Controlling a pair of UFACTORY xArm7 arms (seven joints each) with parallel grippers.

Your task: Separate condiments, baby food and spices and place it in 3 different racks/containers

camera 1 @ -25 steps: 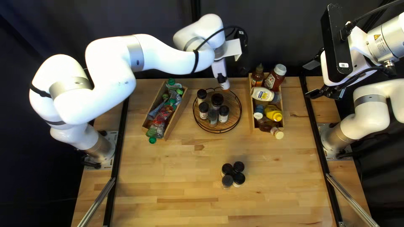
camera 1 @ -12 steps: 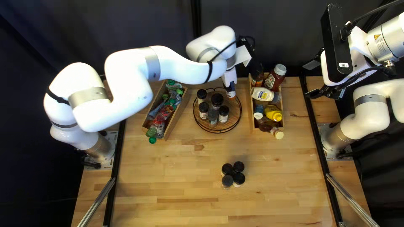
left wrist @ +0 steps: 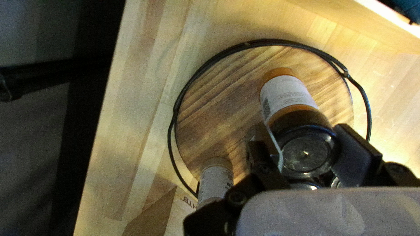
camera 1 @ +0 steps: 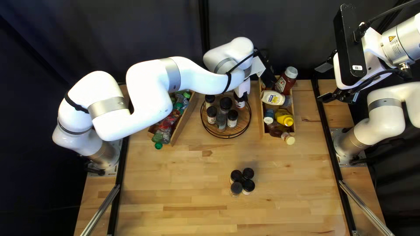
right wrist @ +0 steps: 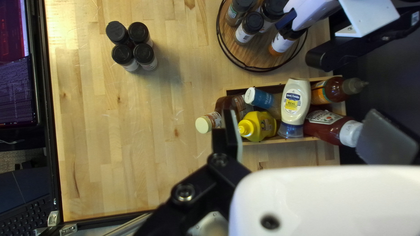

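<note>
Spice jar (left wrist: 289,92) in the left hand (left wrist: 303,131), pinched by its lid between two fingers, one against each side; it leans over the round rack (camera 1: 243,117), between one and two o'clock from the rack's centre, taking twelve as the table's far edge. Whether its base bears on the wood yet, I can't tell. To set it down well, I'd bring that base clear of the wire rim (left wrist: 192,78), tip the jar upright, and lower until it sits flat. Then the fingers should part only a little and rise straight up, since a wide opening could knock the dark-lidded jars (camera 1: 225,103) crowded towards seven o'clock of it. A release while it leans might topple it.

It's a handsome little thing: a glossy black lid, a rounded body, orange-brown contents showing above and below a white label with fine print and a barcode. The right hand (camera 1: 324,82) waits wide and bare out at two o'clock. Four more jars (camera 1: 236,176) stand bunched on the table (camera 1: 175,183), between five and six o'clock from the rack, probably next.
</note>
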